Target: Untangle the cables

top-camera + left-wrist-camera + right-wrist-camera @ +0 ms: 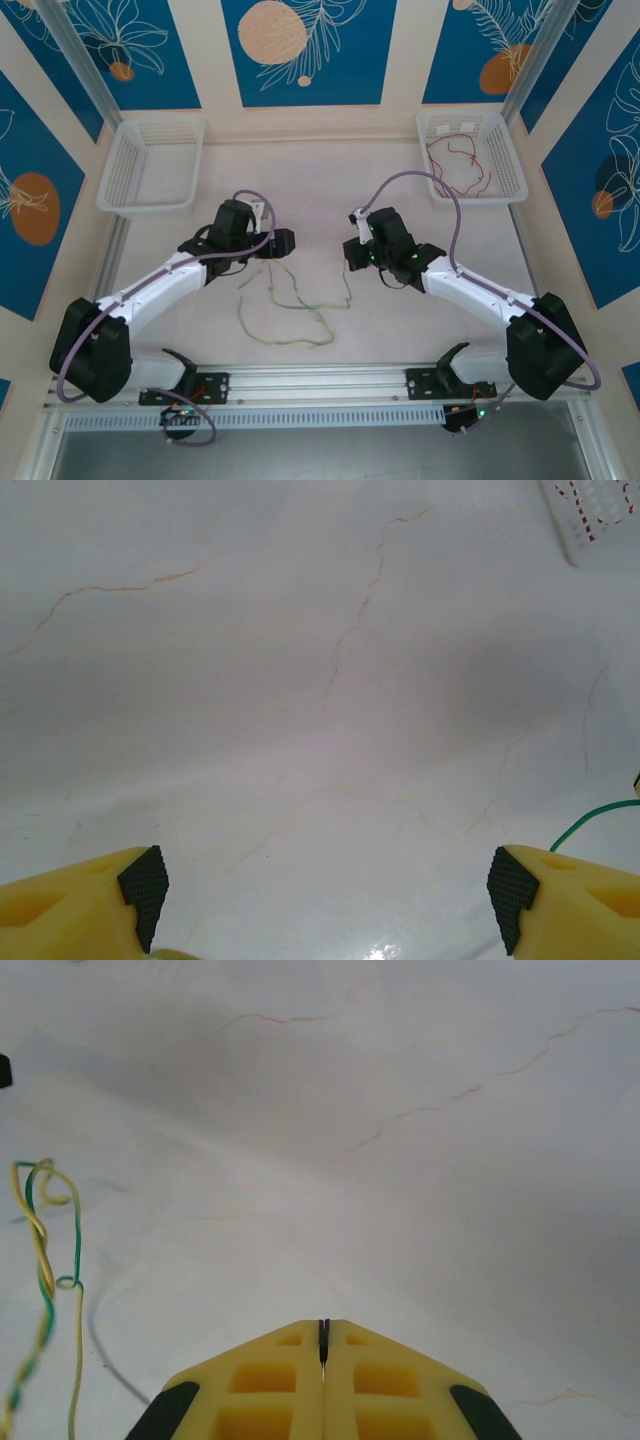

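Your left gripper (pixel 325 895) hangs spread wide and empty just behind the green-and-yellow cables (pixel 44 1270); your right gripper (pixel 322 1345), beside them, is pressed together on one of them; a red cable (pixel 462 158) lies far to their right, in a basket (pixel 516 165).

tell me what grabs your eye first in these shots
A loose tangle of green and pale yellow wires sprawls on the white table between the two arms. A red wire lies squiggled in the white basket at the far right corner. The left gripper stands wide open well above the tabletop, while the right gripper is shut tight beside the tangle.
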Available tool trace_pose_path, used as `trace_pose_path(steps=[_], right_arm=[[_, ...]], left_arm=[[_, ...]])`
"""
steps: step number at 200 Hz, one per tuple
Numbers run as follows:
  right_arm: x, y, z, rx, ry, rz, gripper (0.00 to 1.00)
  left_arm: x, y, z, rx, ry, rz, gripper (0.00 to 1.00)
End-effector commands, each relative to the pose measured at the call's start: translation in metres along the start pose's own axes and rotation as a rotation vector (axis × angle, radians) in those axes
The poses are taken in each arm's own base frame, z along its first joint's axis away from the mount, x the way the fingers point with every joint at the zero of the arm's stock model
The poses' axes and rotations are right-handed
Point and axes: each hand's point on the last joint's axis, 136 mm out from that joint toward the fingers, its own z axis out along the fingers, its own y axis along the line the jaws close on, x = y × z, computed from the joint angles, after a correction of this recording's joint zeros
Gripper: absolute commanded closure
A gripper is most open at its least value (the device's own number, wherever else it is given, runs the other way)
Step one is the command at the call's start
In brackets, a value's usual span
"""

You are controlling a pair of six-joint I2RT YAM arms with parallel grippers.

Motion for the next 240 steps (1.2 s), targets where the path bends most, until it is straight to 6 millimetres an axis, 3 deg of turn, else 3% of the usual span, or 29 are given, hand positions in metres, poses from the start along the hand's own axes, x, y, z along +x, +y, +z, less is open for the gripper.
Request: trace_pose_path(steps=[1, 37, 102, 173, 217, 240], right_arm=[[-0.018, -0.007, -0.001, 0.037, -0.058, 0.000, 1.00], [-0.011, -0.041, 0.007, 0.172, -0.019, 0.102, 1.00], [-0.012, -0.059, -0.006, 0.213, -0.040, 0.168, 1.00], [-0.006, -0.059, -0.015, 0.200, -0.090, 0.200, 1.00], [-0.007, -0.060, -0.017, 0.197, -0.095, 0.202, 1.00], [-0.004, -0.060, -0.016, 0.197, -0.087, 0.208, 1.00]], left_arm=[[0.002, 0.007, -0.007, -0.038, -0.005, 0.014, 0.15], [0.013, 0.020, -0.013, -0.089, -0.010, -0.003, 0.12], [0.026, 0.044, -0.009, -0.191, 0.009, -0.002, 0.13], [0.049, 0.036, 0.036, -0.106, 0.091, -0.038, 0.13], [0.073, 0.053, 0.060, -0.163, 0.159, -0.027, 0.17], [0.082, 0.055, 0.068, -0.171, 0.187, -0.005, 0.26]])
